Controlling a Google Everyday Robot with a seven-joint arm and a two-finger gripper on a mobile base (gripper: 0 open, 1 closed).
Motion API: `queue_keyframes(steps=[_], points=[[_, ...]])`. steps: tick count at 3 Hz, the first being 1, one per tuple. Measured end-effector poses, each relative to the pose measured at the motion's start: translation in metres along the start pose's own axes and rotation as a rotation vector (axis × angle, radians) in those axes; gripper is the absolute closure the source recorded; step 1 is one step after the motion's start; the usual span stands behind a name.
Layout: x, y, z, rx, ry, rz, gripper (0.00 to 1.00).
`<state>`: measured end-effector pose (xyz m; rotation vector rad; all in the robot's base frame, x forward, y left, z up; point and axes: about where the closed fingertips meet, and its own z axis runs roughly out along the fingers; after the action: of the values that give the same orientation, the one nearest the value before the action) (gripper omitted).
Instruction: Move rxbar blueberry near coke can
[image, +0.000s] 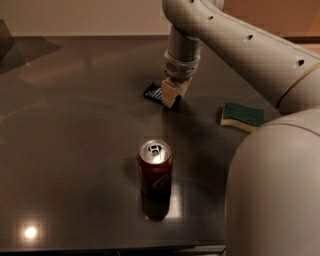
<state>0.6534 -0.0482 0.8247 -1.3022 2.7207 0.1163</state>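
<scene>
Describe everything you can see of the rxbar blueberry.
The rxbar blueberry is a small, flat, dark navy wrapper with pale print lines, lying on the dark table, well behind the coke can. The gripper is down at its right end as seen, hiding that part; only the left part shows.

One bench (60, 150) carries one coke can (155, 172), one rxbar blueberry (152, 92), one green-and-yellow sponge (242, 116); one gripper (170, 95) beyond the coke can.
</scene>
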Motion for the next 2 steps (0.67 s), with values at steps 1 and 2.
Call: queue_keyframes(steps=[1, 2], points=[[0.014, 0.014, -0.020, -0.011, -0.042, -0.050, 1.00], [0.032, 0.045, -0.034, -0.038, -0.073, -0.180, 1.00]])
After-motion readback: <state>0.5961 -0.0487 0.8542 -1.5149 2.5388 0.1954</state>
